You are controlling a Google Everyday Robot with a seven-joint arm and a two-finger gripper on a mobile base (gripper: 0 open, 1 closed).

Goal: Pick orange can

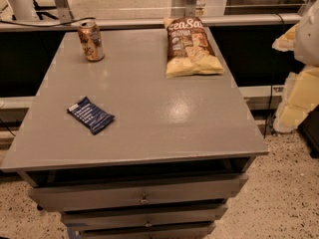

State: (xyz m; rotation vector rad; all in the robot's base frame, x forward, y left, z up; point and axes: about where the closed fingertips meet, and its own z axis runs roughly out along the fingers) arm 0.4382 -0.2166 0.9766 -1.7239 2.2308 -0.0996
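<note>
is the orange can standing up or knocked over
Upright: the orange can stands on its base near the table's far left corner, silver top up. The gripper is beyond the table's right edge, apart from it.

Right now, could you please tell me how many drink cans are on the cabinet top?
1. The orange can stands upright at the far-left corner of the cabinet top. The hand is beyond the right edge. None seems hidden.

White arm (310, 34) is showing only at the far right edge of view, mostly cut off by the frame. The gripper (295, 101) is hanging below it, pale yellow, sitting low at the right side, partly out of view.
</note>
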